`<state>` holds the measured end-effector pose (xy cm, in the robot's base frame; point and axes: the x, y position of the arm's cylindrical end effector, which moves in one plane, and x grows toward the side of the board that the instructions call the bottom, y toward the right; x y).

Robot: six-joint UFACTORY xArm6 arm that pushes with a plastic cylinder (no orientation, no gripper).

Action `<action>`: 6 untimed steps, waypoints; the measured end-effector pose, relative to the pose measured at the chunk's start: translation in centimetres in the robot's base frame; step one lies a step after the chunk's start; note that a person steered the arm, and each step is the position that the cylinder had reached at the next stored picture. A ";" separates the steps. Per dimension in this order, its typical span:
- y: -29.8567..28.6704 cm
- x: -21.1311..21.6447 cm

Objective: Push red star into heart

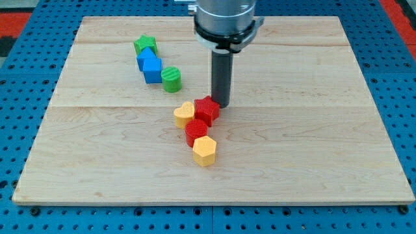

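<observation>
The red star [207, 109] lies near the board's middle, touching the yellow heart [184, 114] on its left. My tip [220, 104] stands at the star's upper right edge, touching or nearly touching it. Below the star sits a second red block [196, 132], round in shape, touching the star and the heart. A yellow hexagon block [205, 151] lies just below that.
A green star [145, 45], two blue blocks [150, 65] and a green cylinder [171, 79] form a slanting row at the upper left. The wooden board [325, 143] rests on a blue pegboard. The arm's housing [225, 19] hangs over the top centre.
</observation>
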<state>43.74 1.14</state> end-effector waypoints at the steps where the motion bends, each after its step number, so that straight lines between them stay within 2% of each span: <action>1: -0.8 0.0; 2: -3.1 1.8; 3: -1.9 3.6; 4: 1.2 1.0; 5: -5.2 0.4; 6: -8.5 0.1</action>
